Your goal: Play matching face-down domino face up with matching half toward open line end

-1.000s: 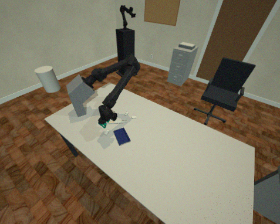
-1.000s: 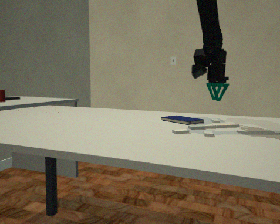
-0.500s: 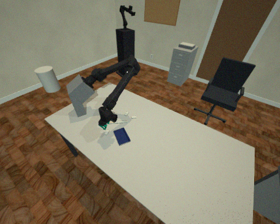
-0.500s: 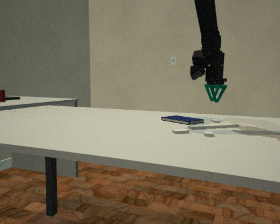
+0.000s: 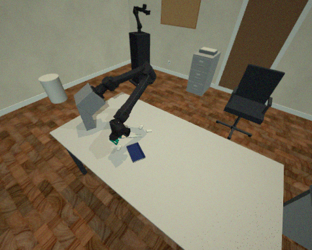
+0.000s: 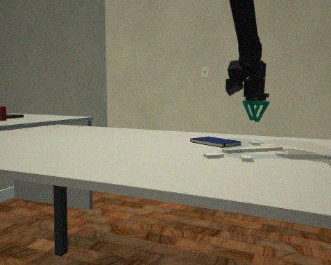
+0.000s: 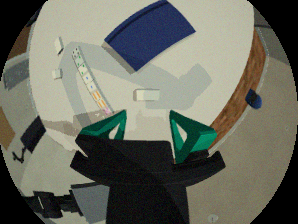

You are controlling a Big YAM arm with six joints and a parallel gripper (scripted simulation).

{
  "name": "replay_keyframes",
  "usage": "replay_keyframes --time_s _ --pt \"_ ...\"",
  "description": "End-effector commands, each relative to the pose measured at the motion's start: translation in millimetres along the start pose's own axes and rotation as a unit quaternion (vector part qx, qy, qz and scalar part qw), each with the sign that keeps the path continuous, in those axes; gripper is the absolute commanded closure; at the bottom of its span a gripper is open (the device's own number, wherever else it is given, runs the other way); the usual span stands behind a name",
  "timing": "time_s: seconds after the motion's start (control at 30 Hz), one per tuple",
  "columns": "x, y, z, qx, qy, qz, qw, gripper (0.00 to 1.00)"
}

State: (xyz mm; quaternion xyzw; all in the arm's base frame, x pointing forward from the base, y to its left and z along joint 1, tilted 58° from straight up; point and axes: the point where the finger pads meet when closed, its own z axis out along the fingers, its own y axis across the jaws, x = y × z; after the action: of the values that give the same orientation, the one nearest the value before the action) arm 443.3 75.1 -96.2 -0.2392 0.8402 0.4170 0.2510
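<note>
My gripper (image 5: 114, 141) (image 6: 255, 112) (image 7: 147, 113) has green fingers, is open and empty, and hangs well above the white table (image 5: 202, 170) (image 6: 93, 156). A face-down white domino (image 5: 118, 147) (image 6: 255, 142) (image 7: 145, 95) lies flat on the table below it, showing just ahead of the fingers in the wrist view. The domino line (image 5: 133, 135) (image 6: 252, 149) (image 7: 85, 79) lies flat and face up to one side of that domino. Two more face-down dominoes (image 5: 141, 126) (image 5: 148, 131) lie on the line's other side; they also show in the exterior view (image 6: 213, 155) (image 6: 247, 158).
A blue book (image 5: 135, 152) (image 6: 215, 141) (image 7: 152, 32) lies flat close to the domino under the gripper. A grey box (image 5: 87, 106) stands at the table's far left corner by the arm's base. An office chair (image 5: 251, 96) and a filing cabinet (image 5: 202, 73) stand off the table.
</note>
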Motion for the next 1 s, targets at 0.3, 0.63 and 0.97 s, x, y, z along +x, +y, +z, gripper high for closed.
replay_keyframes --time_s 0.3,0.63,0.97 --pt "1 0 30.9 -0.004 0.005 -0.006 1.000 0.30" --pt "1 1 52.6 -0.008 0.009 -0.010 1.000 0.30" --pt "3 -1 69.5 -0.005 0.005 0.001 1.000 0.30"
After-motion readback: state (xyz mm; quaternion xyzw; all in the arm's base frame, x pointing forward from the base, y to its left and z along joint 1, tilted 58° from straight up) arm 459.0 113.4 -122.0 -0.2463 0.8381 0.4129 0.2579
